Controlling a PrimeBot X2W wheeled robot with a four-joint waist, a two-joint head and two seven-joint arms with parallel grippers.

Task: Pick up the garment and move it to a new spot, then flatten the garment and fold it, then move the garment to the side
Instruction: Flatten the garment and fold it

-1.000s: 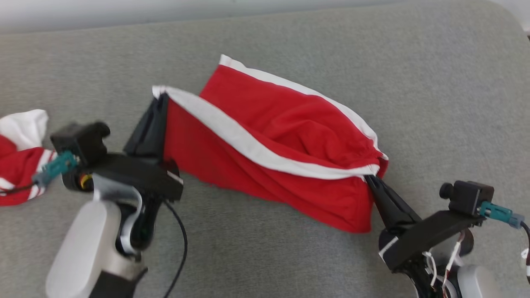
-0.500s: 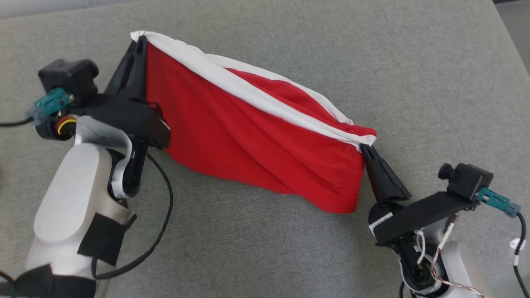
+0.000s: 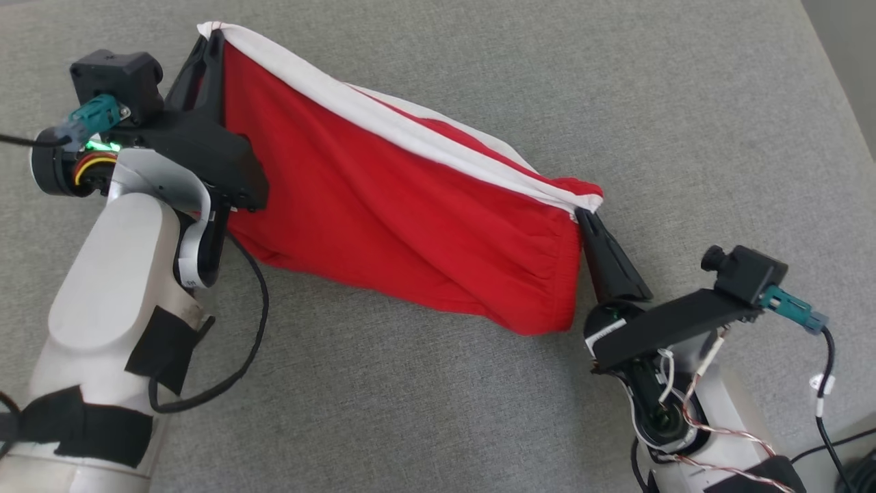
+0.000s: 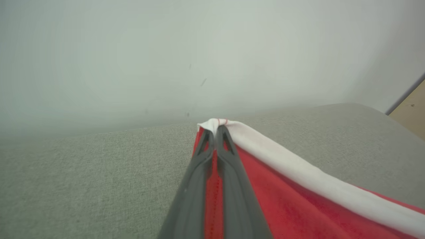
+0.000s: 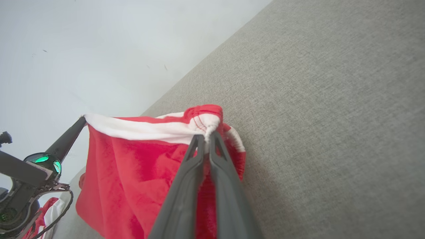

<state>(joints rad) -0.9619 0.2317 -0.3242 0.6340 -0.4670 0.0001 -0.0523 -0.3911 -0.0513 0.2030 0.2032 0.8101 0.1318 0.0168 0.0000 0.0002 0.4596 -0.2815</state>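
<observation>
The garment (image 3: pixel 404 219), red with a white band along its top edge, hangs stretched between my two grippers above the grey cushion. My left gripper (image 3: pixel 212 38) is shut on its upper left corner, where the white trim wraps the fingertips (image 4: pixel 215 127). My right gripper (image 3: pixel 582 212) is shut on the bunched right corner (image 5: pixel 206 124). The cloth (image 4: pixel 298 205) sags in diagonal folds below the held edge. In the right wrist view the left gripper (image 5: pixel 81 121) holds the far end of the white band.
The grey fabric surface (image 3: pixel 438 411) spreads all around and under the garment. A pale wall (image 4: pixel 166 59) rises beyond its far edge. A black cable (image 3: pixel 253 322) loops off my left forearm. More red and white cloth (image 5: pixel 49 212) shows past the left arm.
Both grippers have lowered the garment and carried it, the left end dropping most; the cloth now hangs taut. The head view has shifted, so the red and white cloth at far left has left it.
</observation>
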